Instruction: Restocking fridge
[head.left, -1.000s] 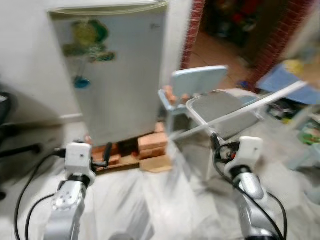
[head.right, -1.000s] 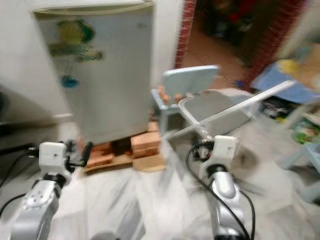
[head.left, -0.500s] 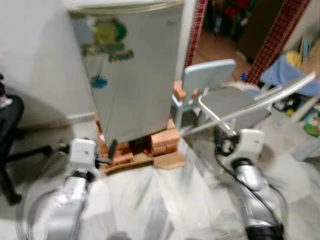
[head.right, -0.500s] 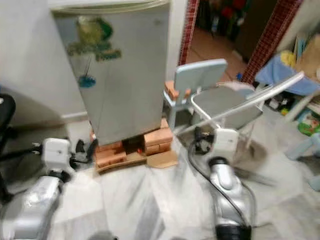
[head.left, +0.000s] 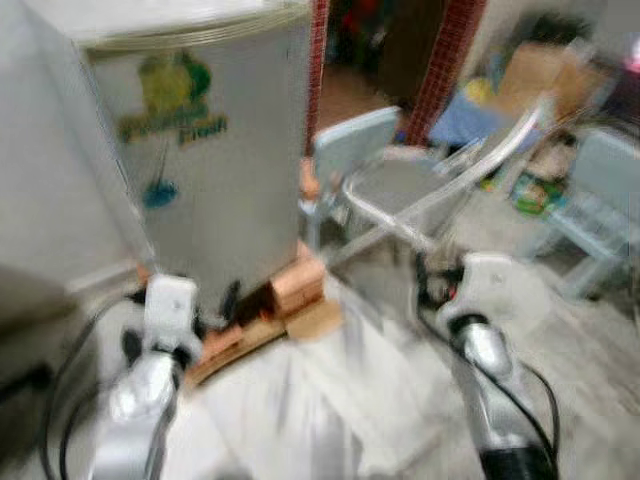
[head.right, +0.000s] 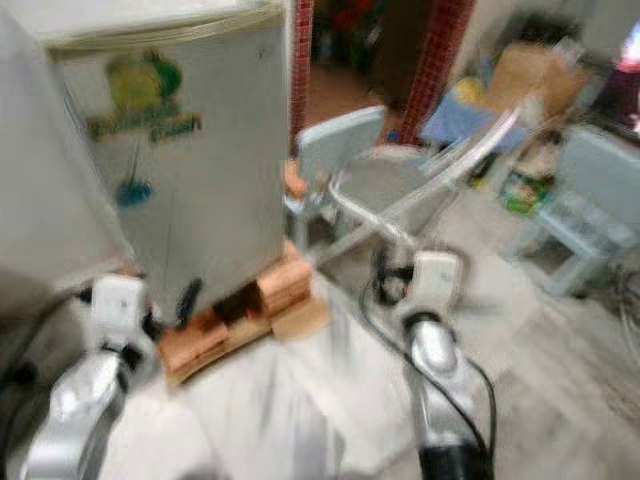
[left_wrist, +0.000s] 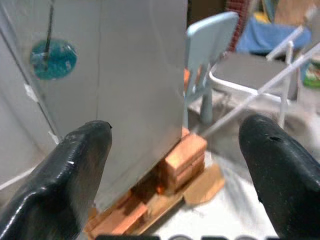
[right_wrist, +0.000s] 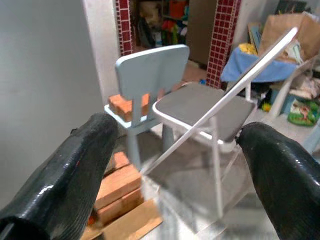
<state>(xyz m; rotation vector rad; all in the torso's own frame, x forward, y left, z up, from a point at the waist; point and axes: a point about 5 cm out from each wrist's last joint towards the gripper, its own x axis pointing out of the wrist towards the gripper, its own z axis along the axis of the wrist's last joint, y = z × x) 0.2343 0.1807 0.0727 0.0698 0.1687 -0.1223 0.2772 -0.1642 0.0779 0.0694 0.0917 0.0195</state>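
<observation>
A small grey fridge (head.left: 205, 150) stands right in front of the robot, next to a white wall. Its door is closed. The door has a yellow and green sticker (head.left: 172, 95) near the top and a round blue sticker (left_wrist: 50, 58) lower down. The fridge sits up on orange bricks (left_wrist: 183, 159), and the bricks rest on a flat piece of wood (left_wrist: 202, 186) on the pale floor (head.left: 330, 400). The head pictures are blurry.

The left gripper (left_wrist: 175, 150) is held low in front of the fridge, near its bottom corner. Its two black fingers (left_wrist: 82, 150) are spread wide apart and hold nothing.

The right gripper (right_wrist: 177, 150) is held out to the right of the fridge. It points at a small light blue chair (right_wrist: 150, 75) and a grey folding chair (right_wrist: 205, 107). Its fingers (right_wrist: 280, 165) are also wide open and empty. An orange brick (right_wrist: 129, 104) lies on the seat of the blue chair. The blue chair stands just beside the fridge, and the folding chair is just beside the blue chair.

Behind the chairs are red tiled pillars (right_wrist: 223, 35) and a messy pile with a blue cloth (right_wrist: 260, 67) and a cardboard box (right_wrist: 287, 30).
</observation>
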